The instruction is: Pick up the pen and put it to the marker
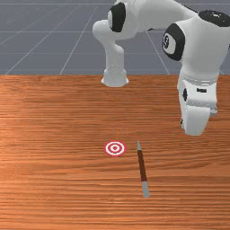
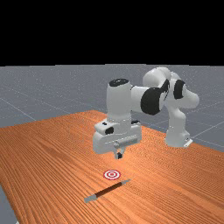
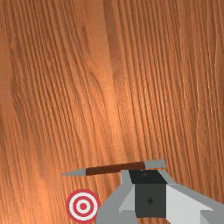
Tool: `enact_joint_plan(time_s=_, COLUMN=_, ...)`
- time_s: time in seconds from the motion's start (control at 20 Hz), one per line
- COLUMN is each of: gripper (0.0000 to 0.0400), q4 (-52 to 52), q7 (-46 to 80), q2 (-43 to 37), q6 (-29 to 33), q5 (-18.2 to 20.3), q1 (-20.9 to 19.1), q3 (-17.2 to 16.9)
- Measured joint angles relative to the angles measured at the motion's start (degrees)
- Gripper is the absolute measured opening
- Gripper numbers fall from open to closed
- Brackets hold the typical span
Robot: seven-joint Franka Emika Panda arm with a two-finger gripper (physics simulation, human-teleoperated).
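In the far view my gripper (image 2: 119, 155) hangs above the table, higher than the pen and the marker. Its lower end appears in the wrist view (image 3: 148, 192), over the blunt half of the pen (image 3: 114, 169). Brown in the middle with grey ends, the pen (image 1: 142, 165) lies on the wood, its pointed tip toward the arm's base. The red-and-white ringed marker (image 1: 115, 148) is flat on the table, left of the pen's tip in the front view, with wood between them. The marker (image 2: 112, 174) and pen (image 2: 108, 190) lie apart in the far view too.
The orange-brown table (image 1: 54, 134) extends around the pen and marker. At its back edge in the front view stands the arm's base (image 1: 115, 77). The raised hand and wrist (image 1: 197, 101) are at the front view's right.
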Motion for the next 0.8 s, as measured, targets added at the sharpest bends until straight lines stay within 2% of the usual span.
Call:
enact_joint_plan(time_s=0.05, gripper=0.0, q4=-7.87, q7=-1.03, q2=-3.88, q6=5.91, q5=-0.68, q1=0.22, q3=-0.06)
enact_joint_plan(time_s=0.1, gripper=0.0, q4=-10.34, q7=-2.86, q2=-5.31, q6=5.64, q5=2.45, q1=-1.28, q3=1.9)
enact_joint_plan(time_s=0.3, gripper=0.0, q4=-40.78, q7=-3.14, q2=-23.25, q6=18.32, q5=4.86, q1=-1.33, q3=2.78)
enact_joint_plan(time_s=0.4, gripper=0.0, q4=-52.77, q7=0.07, q2=-31.23, q6=21.99, q5=2.41, q1=0.6, q3=2.02)
enact_joint_plan(time_s=0.55, gripper=0.0, q4=-65.77, q7=4.7, q2=-40.22, q6=25.9, q5=1.81, q1=2.27, q3=2.24)
enact_joint_plan(time_s=0.6, gripper=0.0, q4=-68.02, q7=5.21, q2=-42.02, q6=25.45, q5=-0.74, q1=3.02, q3=2.3)
enact_joint_plan(time_s=0.65, gripper=0.0, q4=-70.24, q7=6.02, q2=-43.68, q6=25.82, q5=-1.21, q1=3.38, q3=2.51)
enact_joint_plan(time_s=0.7, gripper=0.0, q4=-72.34, q7=5.82, q2=-45.18, q6=26.7, q5=-0.53, q1=3.45, q3=2.81)
enact_joint_plan(time_s=0.75, gripper=0.0, q4=-73.03, q7=3.89, q2=-45.85, q6=25.88, q5=2.15, q1=3.17, q3=3.22)
enact_joint_plan(time_s=0.8, gripper=0.0, q4=-74.31, q7=4.08, q2=-46.79, q6=26.3, q5=2.2, q1=3.33, q3=3.34)
